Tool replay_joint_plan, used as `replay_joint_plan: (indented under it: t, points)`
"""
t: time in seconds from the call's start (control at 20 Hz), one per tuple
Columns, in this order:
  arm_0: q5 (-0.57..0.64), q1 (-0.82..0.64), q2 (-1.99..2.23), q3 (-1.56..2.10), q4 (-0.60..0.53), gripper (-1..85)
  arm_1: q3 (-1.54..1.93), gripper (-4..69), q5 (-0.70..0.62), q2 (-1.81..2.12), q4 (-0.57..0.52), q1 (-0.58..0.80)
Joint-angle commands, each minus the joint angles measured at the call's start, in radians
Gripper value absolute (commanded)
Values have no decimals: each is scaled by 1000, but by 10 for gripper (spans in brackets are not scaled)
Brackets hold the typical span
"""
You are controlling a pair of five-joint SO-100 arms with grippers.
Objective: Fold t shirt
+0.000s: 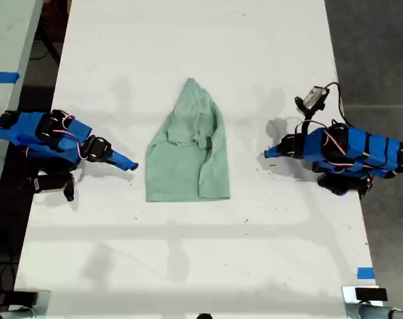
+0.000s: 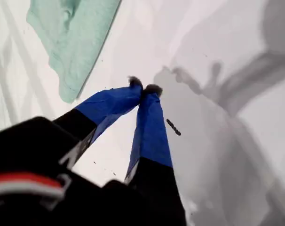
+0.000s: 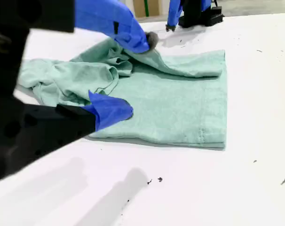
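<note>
The t shirt (image 1: 188,149) lies mid-tabletop (image 1: 201,40), partly folded with a pointed top. My first gripper (image 2: 143,88) rests beside it with fingers pinched together, empty. My second gripper (image 3: 133,75) faces it, fingers (image 3: 109,109) spread apart, grasping nothing.

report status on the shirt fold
My first end effector shut, empty, off the cloth. My second end effector open, facing the t shirt, gripping nothing. The t shirt partly folded, flat on the table. Nothing on the cloth.
</note>
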Motion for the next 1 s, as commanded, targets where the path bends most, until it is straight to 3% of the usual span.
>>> replay_joint_plan:
  t: [0.0, 0.95]
  points:
    - [6, 14, 9, 0, 0, 180, 57, 11, 21, 14, 5, -3]
    - [6, 14, 9, 0, 0, 180, 57, 11, 43, 14, 11, -14]
